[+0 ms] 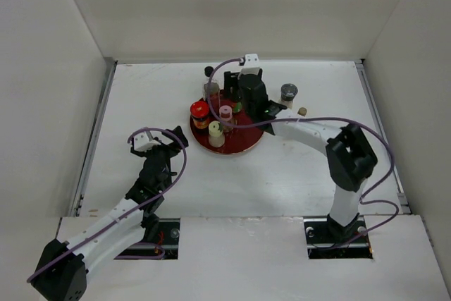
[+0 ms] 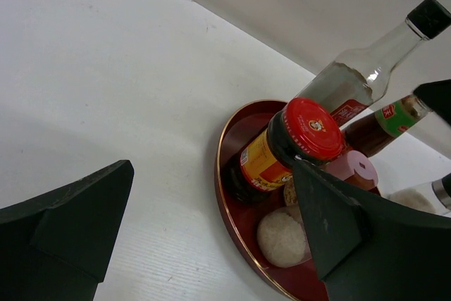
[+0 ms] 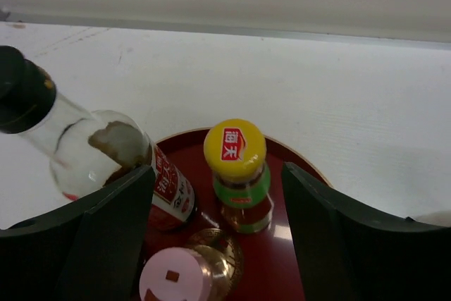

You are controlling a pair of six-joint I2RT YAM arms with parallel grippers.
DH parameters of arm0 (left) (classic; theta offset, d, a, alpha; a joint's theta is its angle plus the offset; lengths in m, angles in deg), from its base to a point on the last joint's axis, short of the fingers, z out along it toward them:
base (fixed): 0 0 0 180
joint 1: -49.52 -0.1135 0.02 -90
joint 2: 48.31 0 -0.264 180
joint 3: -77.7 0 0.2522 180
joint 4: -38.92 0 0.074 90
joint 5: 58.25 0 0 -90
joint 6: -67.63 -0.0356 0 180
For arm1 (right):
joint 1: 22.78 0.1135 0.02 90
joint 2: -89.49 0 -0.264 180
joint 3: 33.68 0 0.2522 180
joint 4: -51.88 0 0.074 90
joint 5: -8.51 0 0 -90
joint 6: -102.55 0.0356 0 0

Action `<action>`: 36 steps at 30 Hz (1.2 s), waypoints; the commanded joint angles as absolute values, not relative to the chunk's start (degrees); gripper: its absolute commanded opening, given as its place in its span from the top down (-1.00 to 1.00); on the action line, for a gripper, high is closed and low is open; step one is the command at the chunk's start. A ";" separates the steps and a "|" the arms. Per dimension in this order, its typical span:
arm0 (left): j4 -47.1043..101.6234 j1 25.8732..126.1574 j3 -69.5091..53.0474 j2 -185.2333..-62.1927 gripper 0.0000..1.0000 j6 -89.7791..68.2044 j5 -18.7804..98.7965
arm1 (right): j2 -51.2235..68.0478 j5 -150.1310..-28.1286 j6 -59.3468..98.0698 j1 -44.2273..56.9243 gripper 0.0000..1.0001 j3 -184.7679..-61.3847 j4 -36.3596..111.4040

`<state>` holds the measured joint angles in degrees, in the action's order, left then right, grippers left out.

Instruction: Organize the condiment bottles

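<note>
From my feed, the white table [image 1: 141, 103] carries the dark-red plate [image 1: 239, 144]. A grey-capped jar [image 1: 289, 93] and a small tan-capped bottle [image 1: 301, 111] sit near its right.

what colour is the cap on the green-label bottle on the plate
Yellow cap with a red logo, clearest in the right wrist view.
</note>
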<state>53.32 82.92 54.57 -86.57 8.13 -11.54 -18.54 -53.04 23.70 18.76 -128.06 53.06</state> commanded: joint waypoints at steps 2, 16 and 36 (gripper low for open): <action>55.57 82.69 54.71 -86.19 -1.00 8.75 -11.23 | -6.76 -52.57 25.64 16.38 -0.61 -123.31 56.22; 55.92 82.78 54.62 -86.89 -1.00 8.83 -11.06 | -2.60 -53.44 27.31 -2.25 -0.98 -114.75 41.57; 56.00 82.87 54.53 -86.98 -1.00 8.92 -10.53 | -13.95 -60.75 26.26 -3.14 -0.74 -122.50 38.47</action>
